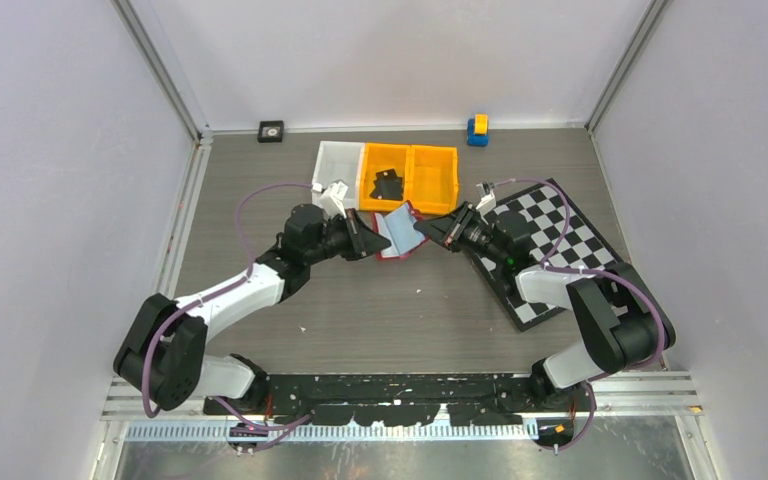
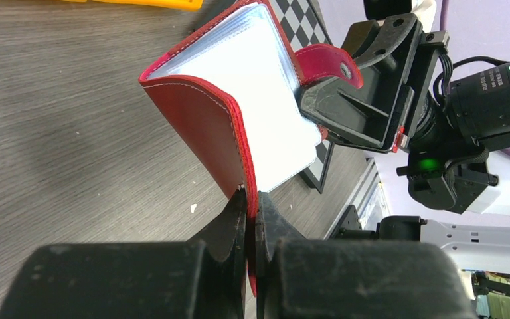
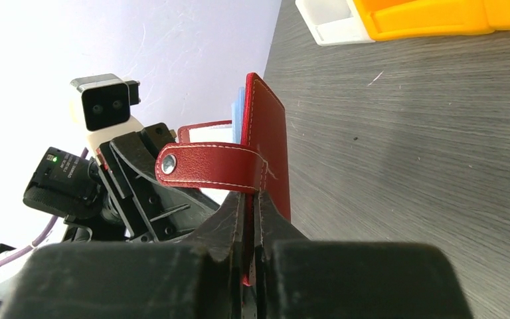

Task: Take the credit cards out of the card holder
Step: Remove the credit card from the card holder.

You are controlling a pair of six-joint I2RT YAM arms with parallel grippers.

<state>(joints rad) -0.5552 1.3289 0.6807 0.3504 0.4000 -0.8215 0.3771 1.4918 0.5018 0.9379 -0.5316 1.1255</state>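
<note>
Here the left end effector [image 2: 251,199] and the right end effector [image 3: 251,201] share the opened card holder [image 2: 199,126] over the bench [image 2: 53,133].
The left one is clenched on the edge of one red cover. The right one is clenched on the other cover, just under the snap tab [image 3: 207,166]. The pale clear sleeves [image 2: 255,86] fan out between the two facing end effectors.

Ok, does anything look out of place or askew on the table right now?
The chequered board lies skewed to the table edges, partly under the right arm. Otherwise nothing: the card holder is held open between left gripper and right gripper.
</note>
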